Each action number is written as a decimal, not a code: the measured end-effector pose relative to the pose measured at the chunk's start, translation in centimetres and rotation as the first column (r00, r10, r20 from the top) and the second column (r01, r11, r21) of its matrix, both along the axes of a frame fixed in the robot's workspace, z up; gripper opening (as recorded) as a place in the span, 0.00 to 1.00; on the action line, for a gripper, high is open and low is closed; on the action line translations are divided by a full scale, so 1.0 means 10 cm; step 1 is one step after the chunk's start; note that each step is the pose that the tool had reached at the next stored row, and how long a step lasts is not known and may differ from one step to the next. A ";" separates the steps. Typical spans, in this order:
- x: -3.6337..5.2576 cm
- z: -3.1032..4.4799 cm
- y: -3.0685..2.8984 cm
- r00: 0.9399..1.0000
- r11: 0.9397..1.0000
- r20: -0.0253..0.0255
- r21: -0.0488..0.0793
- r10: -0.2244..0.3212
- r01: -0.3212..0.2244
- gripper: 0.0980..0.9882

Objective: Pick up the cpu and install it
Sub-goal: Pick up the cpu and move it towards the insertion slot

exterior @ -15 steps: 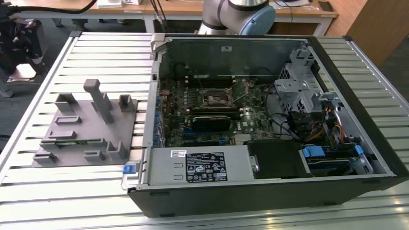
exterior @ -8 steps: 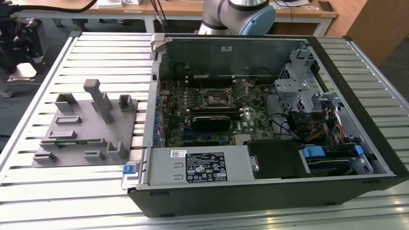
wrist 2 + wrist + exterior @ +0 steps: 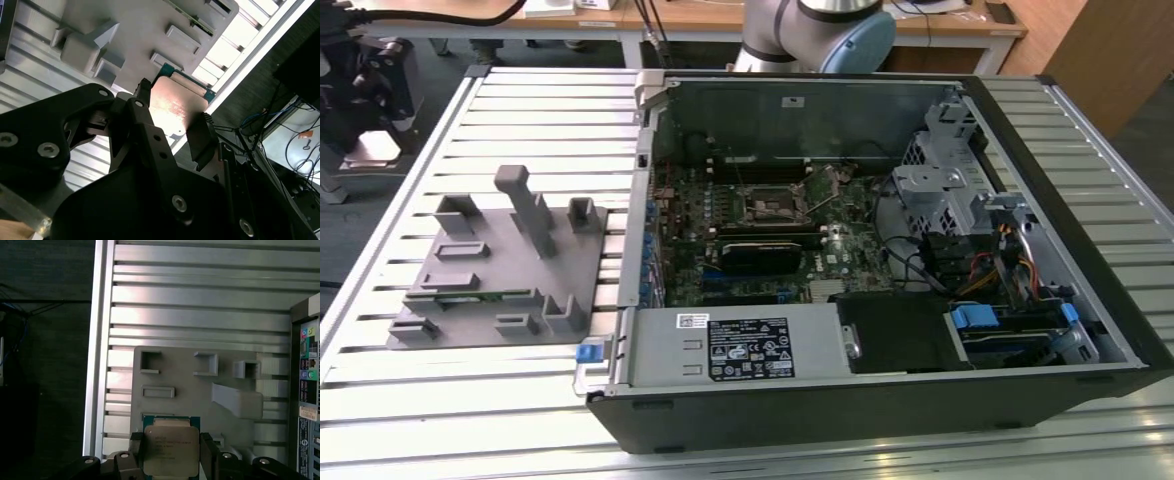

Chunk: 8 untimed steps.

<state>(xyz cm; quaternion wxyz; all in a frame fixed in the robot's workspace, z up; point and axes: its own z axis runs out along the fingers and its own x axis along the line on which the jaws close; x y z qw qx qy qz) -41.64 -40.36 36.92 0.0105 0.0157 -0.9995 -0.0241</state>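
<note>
The cpu [image 3: 170,447] is a flat square chip with a silvery top and a green edge. It sits between the two black fingers [image 3: 137,446] of my gripper [image 3: 171,452], which is shut on it. In the second wrist view the cpu [image 3: 176,105] shows from a slant, pinched at two opposite edges by my gripper [image 3: 172,127]. The chip hangs well above the grey fixture plate [image 3: 185,370], over that plate's edge. The open computer case [image 3: 881,250] lies flat on the table, and a square socket [image 3: 767,205] shows on its motherboard.
The grey fixture plate [image 3: 494,265] with upright blocks lies on the slatted aluminium table [image 3: 400,400], at the exterior view's left of the case. A long green memory stick [image 3: 470,297] rests in it. The arm's base [image 3: 821,30] stands behind the case. A power supply [image 3: 734,345] and drive bays [image 3: 987,320] fill the case's front.
</note>
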 end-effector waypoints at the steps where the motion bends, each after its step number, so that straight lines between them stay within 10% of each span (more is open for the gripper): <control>1: 0.007 0.001 0.000 1.000 1.000 0.000 0.000 0.000 0.000 0.50; 8: 0.053 0.001 0.000 1.000 1.000 -0.003 0.000 0.000 0.000 0.50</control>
